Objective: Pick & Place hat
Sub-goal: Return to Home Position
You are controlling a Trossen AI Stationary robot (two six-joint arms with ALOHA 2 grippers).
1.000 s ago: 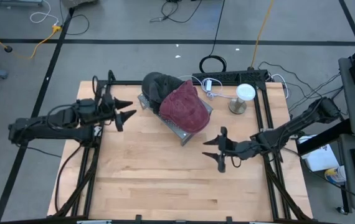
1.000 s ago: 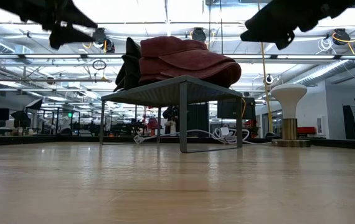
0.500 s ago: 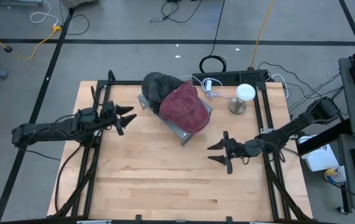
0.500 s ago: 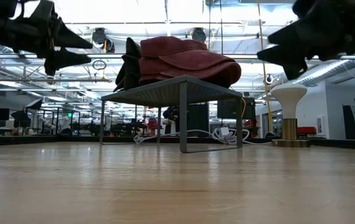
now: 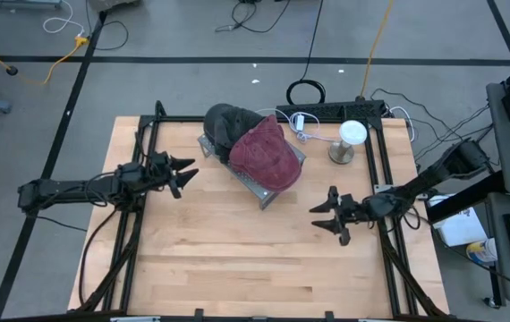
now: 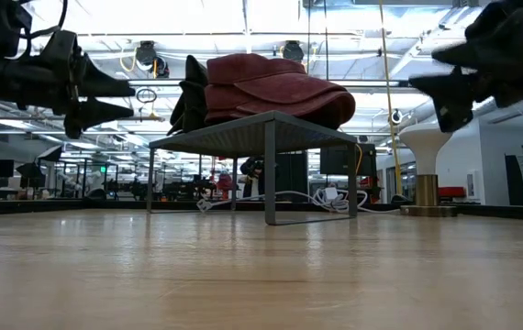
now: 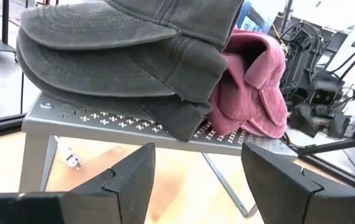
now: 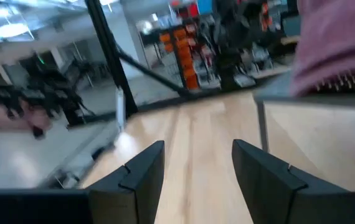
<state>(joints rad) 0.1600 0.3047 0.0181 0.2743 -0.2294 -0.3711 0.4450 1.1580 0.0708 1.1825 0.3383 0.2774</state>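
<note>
I see the red caps (image 5: 264,154) lying in a pile on the small metal shelf (image 6: 243,137), which stands at the far middle of the wooden table (image 5: 237,268). On the same shelf, on the side of the left arm, lie the gray caps (image 5: 224,125), and they touch the red ones. The left gripper (image 5: 186,176) hangs above the table to the left of the shelf, apart from it, and points toward it. Its jaws are spread wide and they hold nothing. The right gripper (image 5: 318,217) hangs to the right, closer to the front edge than the shelf, also apart from it. Its jaws are wide apart too, with nothing between them. So none of the 2 grippers touches a cap. A white stand (image 5: 352,136) is near the far right corner, beside some cables (image 5: 304,121).
</note>
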